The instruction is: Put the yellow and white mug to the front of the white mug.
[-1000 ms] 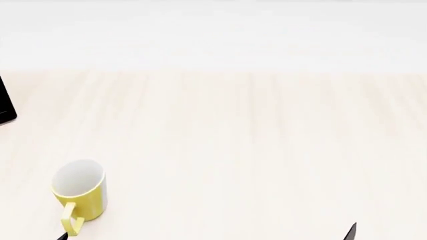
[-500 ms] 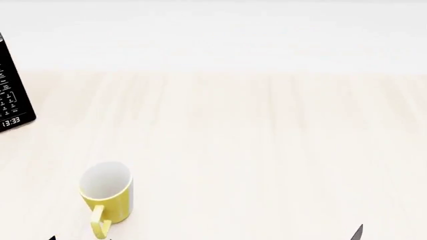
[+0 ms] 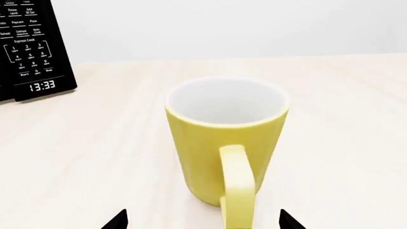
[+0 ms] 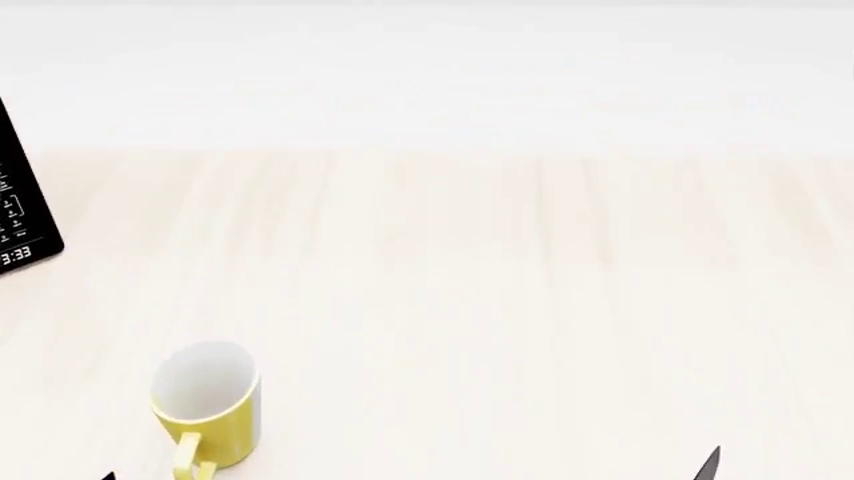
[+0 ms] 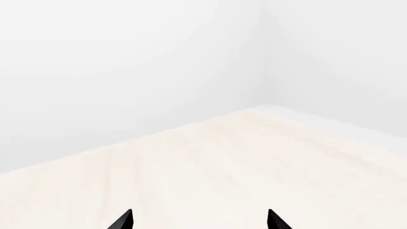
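The yellow and white mug (image 4: 207, 410) stands upright at the table's near left, with a yellow side, a white inside and its yellow handle (image 3: 237, 186) turned toward me. In the left wrist view the mug (image 3: 222, 143) fills the middle. My left gripper (image 3: 203, 222) is open just short of it, and the handle reaches in between the two black fingertips (image 3: 117, 221) without touching them. My right gripper (image 5: 199, 222) is open over bare table with nothing between its fingers; one of its fingertips (image 4: 711, 462) shows at the head view's lower edge. The white mug is out of view.
A black microwave with a keypad and a 13:33 clock (image 3: 35, 52) stands on the table beyond the mug to the left; its corner (image 4: 20, 220) shows at the head view's left edge. A white wall (image 4: 427, 70) runs behind the pale wooden table (image 4: 534, 300).
The head view has shifted: mug and microwave slid right in the picture, then slightly back left, and the mug sits lower. The mug stands as before.
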You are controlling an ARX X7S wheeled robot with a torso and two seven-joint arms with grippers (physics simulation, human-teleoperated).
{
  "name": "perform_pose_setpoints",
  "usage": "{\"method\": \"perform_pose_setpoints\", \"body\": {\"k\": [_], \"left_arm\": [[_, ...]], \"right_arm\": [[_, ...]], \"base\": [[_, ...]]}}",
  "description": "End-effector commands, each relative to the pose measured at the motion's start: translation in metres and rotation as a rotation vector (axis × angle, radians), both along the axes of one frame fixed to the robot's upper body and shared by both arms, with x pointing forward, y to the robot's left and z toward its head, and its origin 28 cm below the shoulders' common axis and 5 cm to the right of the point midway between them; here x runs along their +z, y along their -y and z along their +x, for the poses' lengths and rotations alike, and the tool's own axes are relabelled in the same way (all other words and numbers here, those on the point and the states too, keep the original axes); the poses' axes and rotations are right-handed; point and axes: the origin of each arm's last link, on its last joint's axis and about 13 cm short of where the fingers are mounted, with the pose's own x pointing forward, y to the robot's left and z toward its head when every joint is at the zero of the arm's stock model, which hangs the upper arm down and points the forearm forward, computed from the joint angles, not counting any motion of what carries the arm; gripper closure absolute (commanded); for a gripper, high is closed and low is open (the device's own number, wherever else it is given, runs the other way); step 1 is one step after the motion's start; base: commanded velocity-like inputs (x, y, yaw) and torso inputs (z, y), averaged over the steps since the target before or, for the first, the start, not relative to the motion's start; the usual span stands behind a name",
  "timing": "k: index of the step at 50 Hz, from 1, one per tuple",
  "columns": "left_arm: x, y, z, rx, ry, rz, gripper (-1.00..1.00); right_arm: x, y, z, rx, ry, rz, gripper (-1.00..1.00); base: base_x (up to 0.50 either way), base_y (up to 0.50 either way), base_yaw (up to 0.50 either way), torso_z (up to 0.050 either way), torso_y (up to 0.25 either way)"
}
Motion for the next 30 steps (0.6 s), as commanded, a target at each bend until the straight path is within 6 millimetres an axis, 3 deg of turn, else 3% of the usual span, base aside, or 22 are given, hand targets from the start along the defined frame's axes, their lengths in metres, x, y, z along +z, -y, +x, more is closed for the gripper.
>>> {"method": "perform_pose_setpoints", "body": {"k": [1, 23, 30], "left_arm": [[-0.002, 0.004, 0.000, -0.015, -0.005, 0.003, -1.00], [-0.004, 0.006, 0.002, -0.015, -0.022, -0.019, -1.00], [-0.009, 0.012, 0.012, 0.008, -0.048, -0.045, -1.00]], "right_arm": [[0.000, -0.001, -0.001, 0.014, 0.010, 0.033, -1.00], [0.000, -0.001, 0.000, 0.017, 0.008, 0.031, -1.00], [0.000, 0.000, 0.000, 0.012, 0.008, 0.035, -1.00]], "base": [[0.00, 0.00, 0.00, 0.000, 0.000], [0.00, 0.00, 0.00, 0.000, 0.000], [0.00, 0.00, 0.00, 0.000, 0.000]]}}
